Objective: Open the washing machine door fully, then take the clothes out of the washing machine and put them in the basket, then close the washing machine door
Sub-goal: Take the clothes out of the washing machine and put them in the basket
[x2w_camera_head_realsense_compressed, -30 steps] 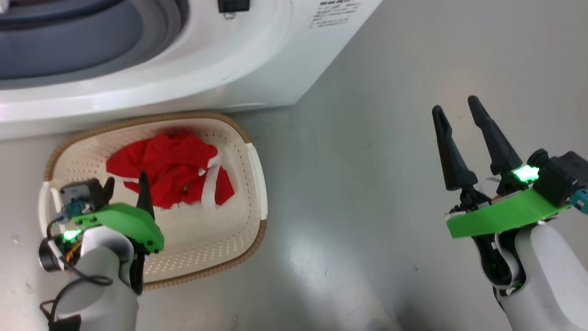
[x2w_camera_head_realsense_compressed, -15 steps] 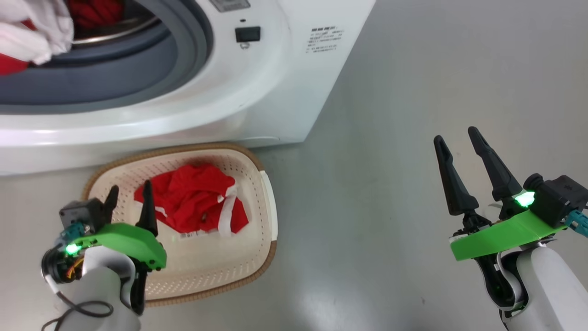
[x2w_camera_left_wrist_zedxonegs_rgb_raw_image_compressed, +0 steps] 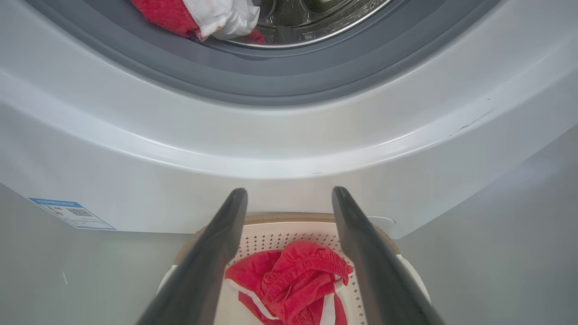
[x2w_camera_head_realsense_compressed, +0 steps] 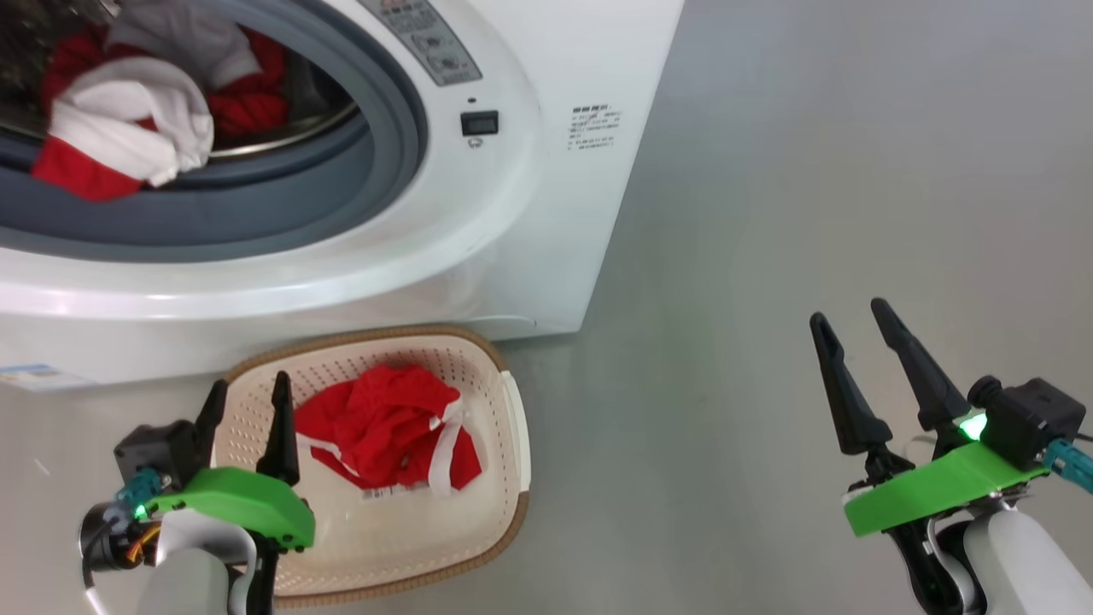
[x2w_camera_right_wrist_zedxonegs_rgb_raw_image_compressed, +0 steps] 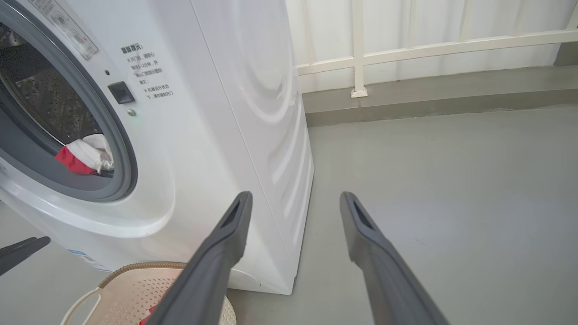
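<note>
The white washing machine [x2w_camera_head_realsense_compressed: 512,213] stands with its mouth uncovered; the washing machine door is out of view. Red and white clothes [x2w_camera_head_realsense_compressed: 128,128] lie at the drum's front lip, on the grey ring. On the floor below sits the cream basket [x2w_camera_head_realsense_compressed: 512,444] with one red garment [x2w_camera_head_realsense_compressed: 376,427] in it. My left gripper [x2w_camera_head_realsense_compressed: 248,393] hangs open and empty over the basket's left rim. In the left wrist view its fingers [x2w_camera_left_wrist_zedxonegs_rgb_raw_image_compressed: 289,194] frame that garment [x2w_camera_left_wrist_zedxonegs_rgb_raw_image_compressed: 289,284]. My right gripper [x2w_camera_head_realsense_compressed: 850,329] is open and empty over bare floor, far right of the machine.
Grey floor [x2w_camera_head_realsense_compressed: 768,213] stretches to the right of the machine. Behind it, a white railing and a low kerb [x2w_camera_right_wrist_zedxonegs_rgb_raw_image_compressed: 406,45] line the wall. A small blue label [x2w_camera_head_realsense_compressed: 34,374] marks the machine's lower front.
The head camera has tilted up, so the drum mouth and the clothes in it have come into view. My left gripper now sits nearer the basket's left rim. Both grippers stay open.
</note>
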`<state>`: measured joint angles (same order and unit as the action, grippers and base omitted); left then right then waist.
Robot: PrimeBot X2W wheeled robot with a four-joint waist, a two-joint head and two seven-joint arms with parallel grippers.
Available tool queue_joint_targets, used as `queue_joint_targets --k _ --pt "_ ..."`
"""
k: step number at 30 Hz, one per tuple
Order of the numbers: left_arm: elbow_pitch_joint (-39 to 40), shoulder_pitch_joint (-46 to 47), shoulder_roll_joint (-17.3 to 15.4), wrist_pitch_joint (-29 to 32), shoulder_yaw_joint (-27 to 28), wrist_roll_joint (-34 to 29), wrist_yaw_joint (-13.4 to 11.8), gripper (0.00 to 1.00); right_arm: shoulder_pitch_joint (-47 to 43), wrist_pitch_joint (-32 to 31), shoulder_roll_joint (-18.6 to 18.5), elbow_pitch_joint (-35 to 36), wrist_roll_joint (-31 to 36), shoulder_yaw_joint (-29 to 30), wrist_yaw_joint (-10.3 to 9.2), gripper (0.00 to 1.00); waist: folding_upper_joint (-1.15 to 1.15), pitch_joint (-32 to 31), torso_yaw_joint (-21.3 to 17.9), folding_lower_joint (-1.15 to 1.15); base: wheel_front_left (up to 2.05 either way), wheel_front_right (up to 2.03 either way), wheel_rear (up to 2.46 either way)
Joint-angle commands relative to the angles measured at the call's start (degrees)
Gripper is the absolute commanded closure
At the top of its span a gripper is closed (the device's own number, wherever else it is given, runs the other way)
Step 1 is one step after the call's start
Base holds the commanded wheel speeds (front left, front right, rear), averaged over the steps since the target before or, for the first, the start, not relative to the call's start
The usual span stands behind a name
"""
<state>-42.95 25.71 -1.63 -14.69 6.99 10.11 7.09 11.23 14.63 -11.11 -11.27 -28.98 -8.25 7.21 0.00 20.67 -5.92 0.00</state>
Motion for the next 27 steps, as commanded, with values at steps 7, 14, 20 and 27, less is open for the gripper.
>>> queue_joint_targets --k 7,14,20,27 --pt "6.99 -4.62 -1.26 -0.3 0.54 0.34 0.36 0.0 -2.99 0.37 -1.26 1.29 0.12 -0.54 0.28 0.0 0.0 -4.03 0.38 0.0 0.0 0.0 0.0" --pt "13.5 -8.9 -1.25 -0.3 0.01 -0.03 0.38 0.0 -5.12 0.37 -1.2 1.37 0.13 0.24 0.28 0.0 0.0 -6.53 0.36 0.0 0.0 0.0 0.0" --pt "19.95 -13.77 -1.25 -0.3 -0.09 0.71 0.39 0.0 -7.71 0.37 -1.32 1.12 0.1 0.68 0.28 0.0 0.0 -9.54 0.57 0.0 0.0 0.0 0.0" --pt "25.9 -19.1 -1.25 -0.3 -0.36 0.88 0.17 0.0 -10.79 0.37 -1.94 0.87 0.1 0.92 0.28 0.0 0.0 -13.23 1.05 0.0 0.0 0.0 0.0"
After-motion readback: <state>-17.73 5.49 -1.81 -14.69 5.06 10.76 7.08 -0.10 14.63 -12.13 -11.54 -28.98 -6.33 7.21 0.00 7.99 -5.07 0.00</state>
